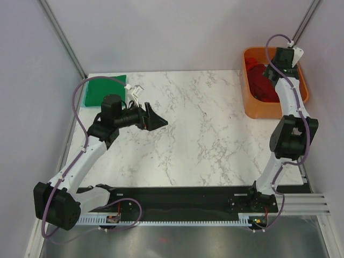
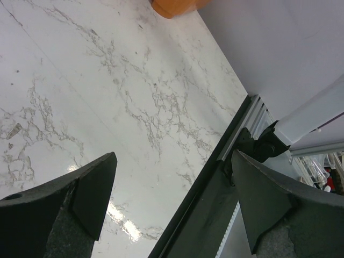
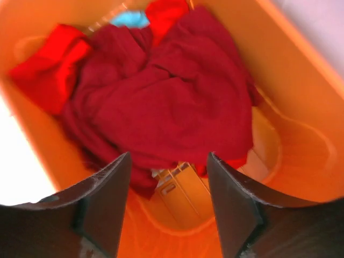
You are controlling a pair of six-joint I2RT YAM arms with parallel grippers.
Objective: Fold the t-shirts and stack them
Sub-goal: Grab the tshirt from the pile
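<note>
White marble-veined table (image 1: 204, 134), glossy: one green shirt (image 1: 105, 88) lies folded flat at its far left corner, one orange plastic tub (image 1: 251, 107) sits far right, and the right arm (image 1: 293, 129) reaches into it. Left wrist: the left gripper (image 2: 174, 161) hangs spread wide over the marble, with nothing between its fingers. Right wrist: the right gripper (image 3: 168, 161) stands parted and empty just above one crumpled dark red shirt (image 3: 166, 97) — bright red cloth (image 3: 51, 64) and a scrap of light blue (image 3: 129, 20) peek out behind.

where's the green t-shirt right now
In the top view the green t-shirt lies flat at the far left corner of the table, just beyond the left gripper, with the orange tub at the far right.
</note>
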